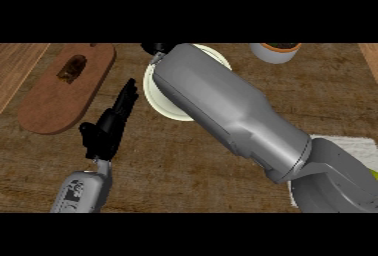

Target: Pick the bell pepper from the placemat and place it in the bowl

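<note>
My right forearm [236, 110] runs from the lower right up to the top middle and covers most of a cream bowl [156, 97], of which only the left and upper right rim shows. Just a dark bit of my right hand [156, 48] peeks out beyond the bowl's far edge. A bit of the bell pepper shows at the right edge of the view. A white placemat [356, 146] lies at the right edge, partly under my right arm. My left hand [109, 127] is open, fingers straight and pointing up, left of the bowl and holding nothing.
A brown oval cutting board [55, 100] lies at the left with a small dark brown item [71, 68] on it. A grey cup [275, 52] stands at the top right. The wooden counter's top [184, 170] spreads below the bowl.
</note>
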`<action>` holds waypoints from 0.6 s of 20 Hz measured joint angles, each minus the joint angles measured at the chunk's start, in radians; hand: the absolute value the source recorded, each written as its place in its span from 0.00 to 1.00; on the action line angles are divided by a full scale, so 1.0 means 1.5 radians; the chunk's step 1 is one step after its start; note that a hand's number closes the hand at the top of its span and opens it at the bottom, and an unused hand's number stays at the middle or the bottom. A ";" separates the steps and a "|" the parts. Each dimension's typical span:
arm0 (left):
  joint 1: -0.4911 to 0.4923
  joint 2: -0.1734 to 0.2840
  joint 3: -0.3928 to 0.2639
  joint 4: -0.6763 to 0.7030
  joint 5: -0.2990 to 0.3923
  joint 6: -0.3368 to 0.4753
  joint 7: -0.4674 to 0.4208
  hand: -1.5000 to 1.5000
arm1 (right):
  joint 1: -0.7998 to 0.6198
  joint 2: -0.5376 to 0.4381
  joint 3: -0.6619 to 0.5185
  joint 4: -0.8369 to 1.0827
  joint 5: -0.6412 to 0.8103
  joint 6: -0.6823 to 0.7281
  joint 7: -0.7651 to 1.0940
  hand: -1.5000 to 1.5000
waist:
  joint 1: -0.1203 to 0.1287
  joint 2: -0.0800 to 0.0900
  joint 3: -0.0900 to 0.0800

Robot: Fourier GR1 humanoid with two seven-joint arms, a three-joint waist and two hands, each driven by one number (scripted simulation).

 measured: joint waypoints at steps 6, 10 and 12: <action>0.019 -0.004 -0.007 -0.018 -0.002 0.002 0.000 0.50 | 0.048 0.000 0.024 0.051 -0.005 -0.026 -0.022 1.00 | -0.009 0.000 0.001; 0.021 -0.006 -0.002 -0.014 -0.001 0.006 -0.006 0.50 | 0.091 0.000 0.033 0.069 -0.013 -0.046 -0.034 1.00 | -0.016 0.001 0.002; 0.018 -0.007 -0.002 -0.015 -0.004 0.010 -0.004 0.50 | 0.114 0.000 0.023 0.073 -0.034 -0.056 -0.048 1.00 | -0.018 0.002 0.002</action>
